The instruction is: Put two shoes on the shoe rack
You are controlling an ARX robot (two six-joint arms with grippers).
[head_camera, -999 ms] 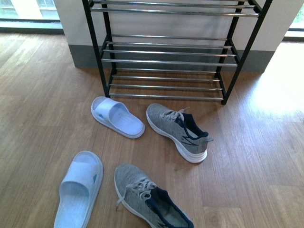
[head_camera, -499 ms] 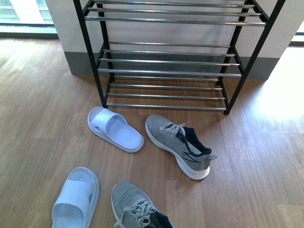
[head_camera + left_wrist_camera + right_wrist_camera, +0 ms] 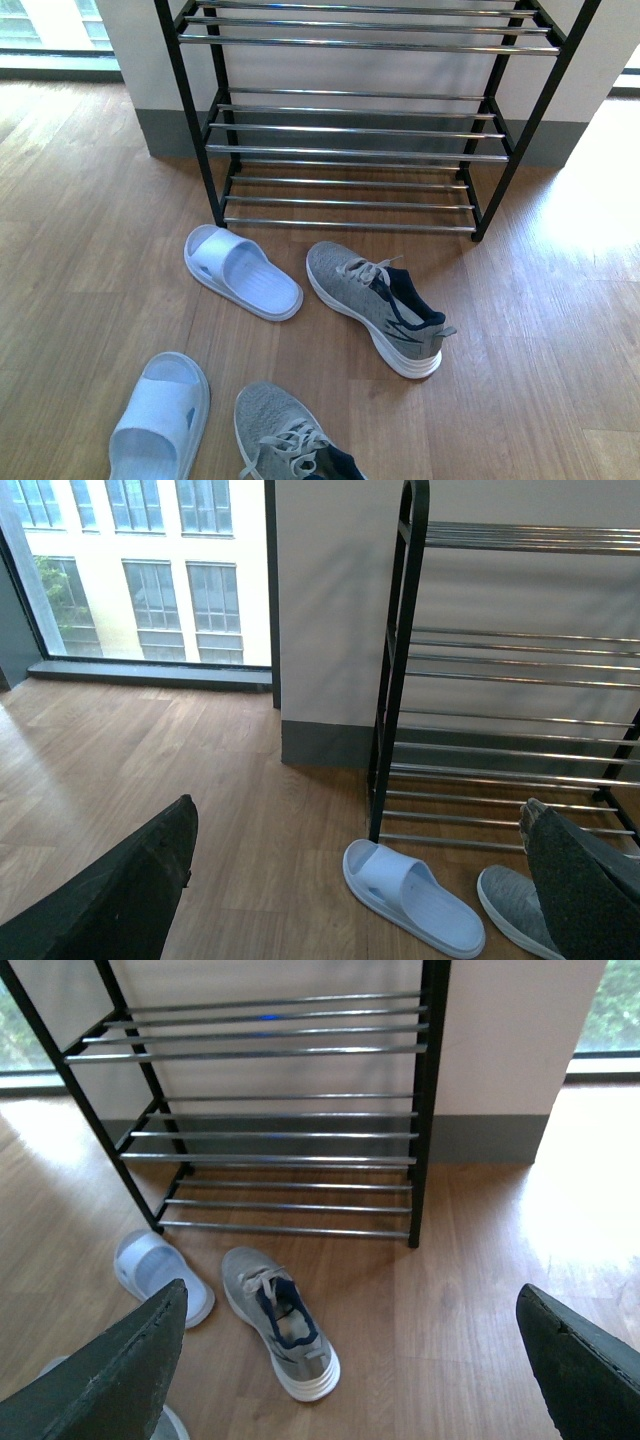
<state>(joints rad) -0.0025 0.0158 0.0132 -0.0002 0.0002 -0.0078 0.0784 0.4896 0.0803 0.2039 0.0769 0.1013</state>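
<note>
Pickup stage: left tool [image 3: 357, 808] and right tool [image 3: 352, 1295] gape empty, next probably grab the sneaker [image 3: 375, 305] by the rack [image 3: 350, 152].

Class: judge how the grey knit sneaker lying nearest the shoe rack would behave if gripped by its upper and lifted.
The grey knit lace-up sneaker would probably give under a grip: its upper looks soft. Its thick white sole likely keeps it stiff lengthwise and unlikely to roll. Loose laces may dangle.
</note>
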